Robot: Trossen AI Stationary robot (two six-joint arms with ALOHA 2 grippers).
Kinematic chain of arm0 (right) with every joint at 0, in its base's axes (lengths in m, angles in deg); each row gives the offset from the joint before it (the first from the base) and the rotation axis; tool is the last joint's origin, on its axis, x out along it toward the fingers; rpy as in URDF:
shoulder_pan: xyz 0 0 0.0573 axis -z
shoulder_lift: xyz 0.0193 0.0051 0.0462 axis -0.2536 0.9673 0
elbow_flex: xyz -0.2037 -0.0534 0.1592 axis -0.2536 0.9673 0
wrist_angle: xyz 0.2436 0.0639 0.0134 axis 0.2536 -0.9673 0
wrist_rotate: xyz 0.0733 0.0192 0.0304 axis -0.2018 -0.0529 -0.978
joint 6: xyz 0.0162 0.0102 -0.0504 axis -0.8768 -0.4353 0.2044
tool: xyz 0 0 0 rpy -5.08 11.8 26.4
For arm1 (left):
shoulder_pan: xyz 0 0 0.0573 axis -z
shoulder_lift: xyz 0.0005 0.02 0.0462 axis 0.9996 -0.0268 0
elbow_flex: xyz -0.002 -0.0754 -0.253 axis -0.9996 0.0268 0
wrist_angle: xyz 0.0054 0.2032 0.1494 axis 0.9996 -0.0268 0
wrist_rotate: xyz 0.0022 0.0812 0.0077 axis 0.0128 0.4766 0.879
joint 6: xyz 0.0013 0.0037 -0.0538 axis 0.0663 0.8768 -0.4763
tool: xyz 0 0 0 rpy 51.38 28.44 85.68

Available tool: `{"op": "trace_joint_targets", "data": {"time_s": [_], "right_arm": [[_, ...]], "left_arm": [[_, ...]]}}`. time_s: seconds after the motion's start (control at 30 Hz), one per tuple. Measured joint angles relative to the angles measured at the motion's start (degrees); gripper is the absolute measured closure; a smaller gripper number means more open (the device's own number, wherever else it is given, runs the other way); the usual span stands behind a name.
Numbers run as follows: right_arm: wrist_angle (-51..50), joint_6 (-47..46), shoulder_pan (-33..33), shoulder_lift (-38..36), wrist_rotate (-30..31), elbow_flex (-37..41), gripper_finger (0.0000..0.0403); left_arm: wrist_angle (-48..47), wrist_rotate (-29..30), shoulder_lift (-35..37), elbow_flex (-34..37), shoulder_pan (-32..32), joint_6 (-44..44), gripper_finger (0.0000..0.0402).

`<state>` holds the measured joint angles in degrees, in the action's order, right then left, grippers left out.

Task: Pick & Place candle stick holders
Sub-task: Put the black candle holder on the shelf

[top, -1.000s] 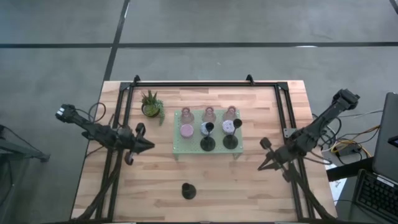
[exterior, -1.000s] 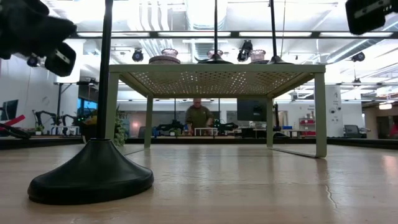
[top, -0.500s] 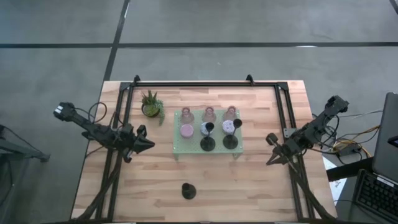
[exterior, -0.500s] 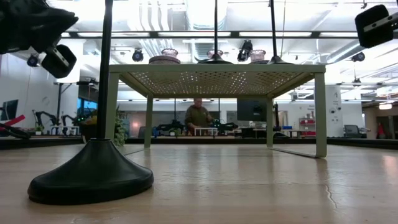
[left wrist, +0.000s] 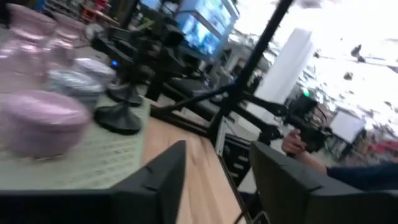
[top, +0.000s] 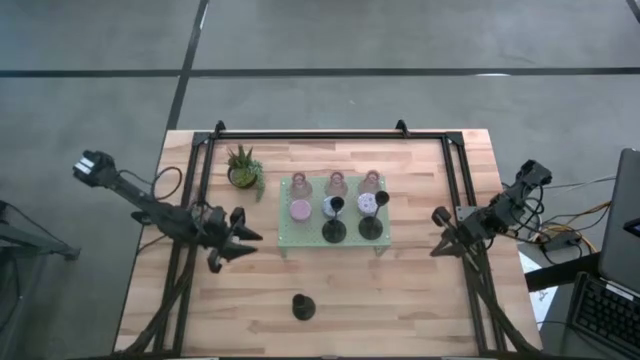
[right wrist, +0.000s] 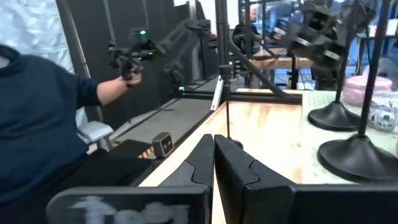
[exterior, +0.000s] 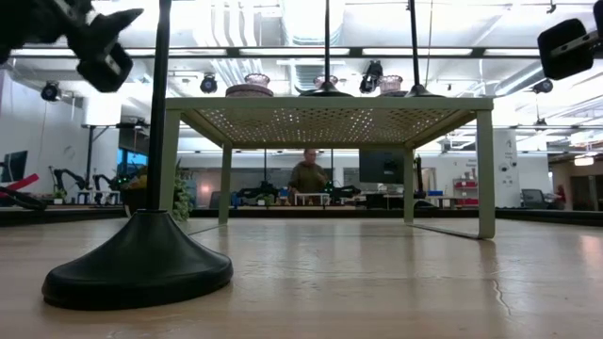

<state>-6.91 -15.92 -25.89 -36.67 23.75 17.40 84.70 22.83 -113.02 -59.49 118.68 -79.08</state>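
A: Left gripper (top: pixel 248 240) is hovering left of the tray (top: pixel 310 237), fingers spread, holding nothing.

B: Right gripper (top: pixel 436 247) is waiting pinched closed. Eight candle stick holders (top: pixel 333 210) are sitting on the tray, one black holder (top: pixel 303 307) standing alone near.

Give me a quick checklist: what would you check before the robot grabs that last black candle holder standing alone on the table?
1. Lone black holder upright on the table: ok.
2. Left claw open and empty: ok.
3. Right claw shut, parked at the table's right edge: ok.
4. Nothing standing between left claw and lone holder: ok.
5. Free spot on green tray for a ninth holder: cannot tell.
6. Potted plant away from the path: ok.
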Motion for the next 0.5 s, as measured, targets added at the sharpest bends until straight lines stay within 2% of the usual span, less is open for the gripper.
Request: {"op": "trace_joint_targets", "data": {"time_s": [0.1, 0.2, 0.33, 0.5], "right_arm": [[-0.1, -0.9, 0.0, -0.2, 1.0, 0.0, 0.0394], [-0.2, -1.1, 0.0, -0.3, 1.2, 0.0, 0.0394], [-0.2, -1.1, 0.0, 0.0, 1.2, 0.0, 0.0394], [-0.2, -1.1, 0.0, 0.6, 1.3, 0.0, 0.0394]], "left_arm": [[-1.1, -0.7, -5.8, -4.0, 2.0, 2.6, 0.018], [-4.3, -1.4, -11.2, -7.2, 5.1, 3.3, 0.0153], [-5.9, 0.5, -18.2, -10.3, 9.9, 0.1, 0.0146], [-5.5, 9.0, -28.7, -15.4, 14.8, -1.2, 0.015]]}}
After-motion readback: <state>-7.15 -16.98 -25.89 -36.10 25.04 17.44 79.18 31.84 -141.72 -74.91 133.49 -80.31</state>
